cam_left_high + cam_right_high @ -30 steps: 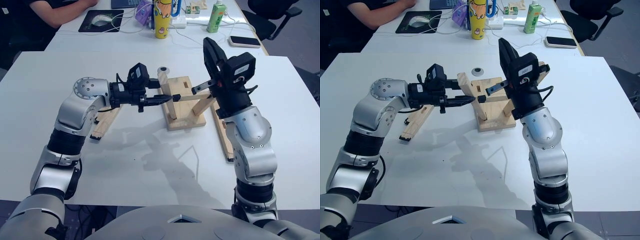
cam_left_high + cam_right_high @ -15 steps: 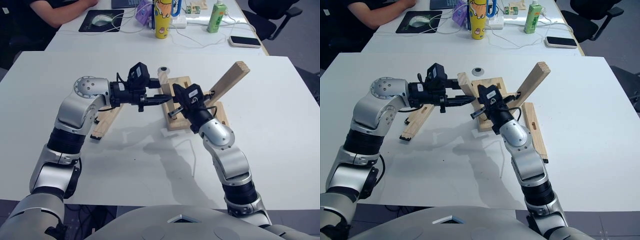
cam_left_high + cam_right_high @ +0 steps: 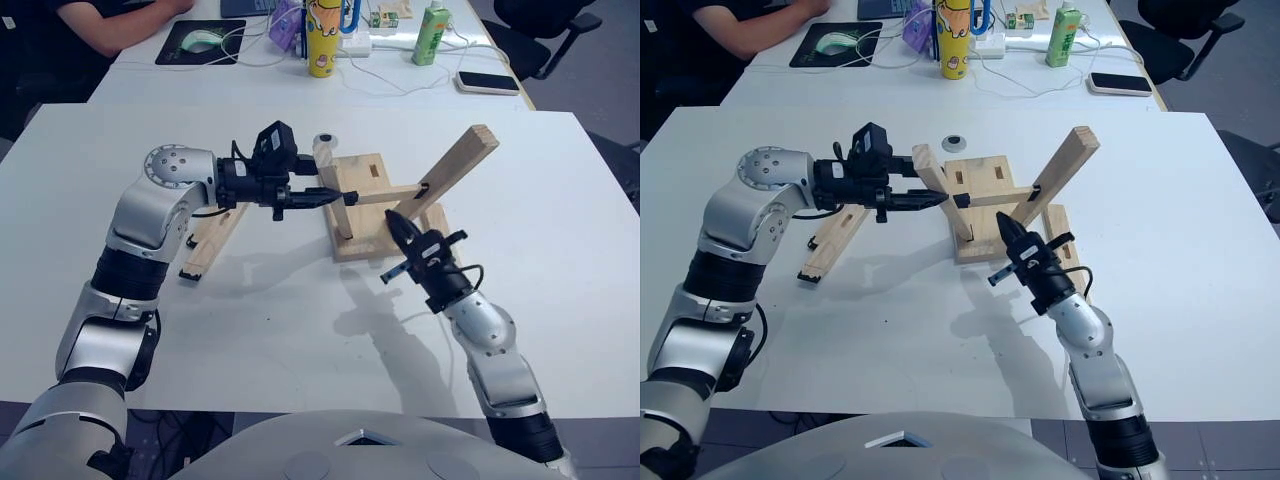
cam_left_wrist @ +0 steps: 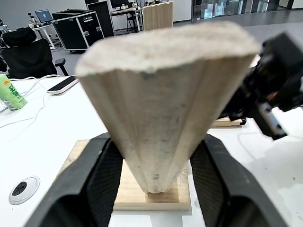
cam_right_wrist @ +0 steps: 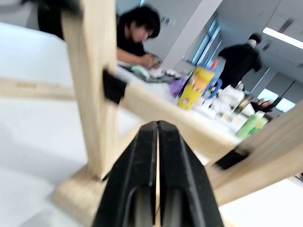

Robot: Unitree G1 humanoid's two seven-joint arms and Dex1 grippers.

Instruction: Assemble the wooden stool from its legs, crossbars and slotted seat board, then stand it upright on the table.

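Observation:
The slotted seat board (image 3: 372, 238) lies flat mid-table. One wooden leg (image 3: 931, 172) stands on it, and my left gripper (image 3: 322, 196) is shut on that leg; in the left wrist view its fingers (image 4: 94, 184) flank the leg (image 4: 161, 94). A crossbar (image 3: 388, 195) joins this leg to a second leg (image 3: 456, 168) that leans out to the right. My right gripper (image 3: 396, 223) is shut and empty, just in front of the board's right corner, pointing at the crossbar (image 5: 175, 118).
Loose wooden parts lie left of the board (image 3: 213, 238) and right of it (image 3: 1066, 248). A round grommet (image 3: 325, 138) sits behind the board. On the far desk are a yellow cup (image 3: 323, 40), green carton (image 3: 432, 35) and phone (image 3: 490, 82).
My right arm has dropped from high above the stool to a lower spot in front of it, uncovering the leaning leg. The left arm has kept still on its leg.

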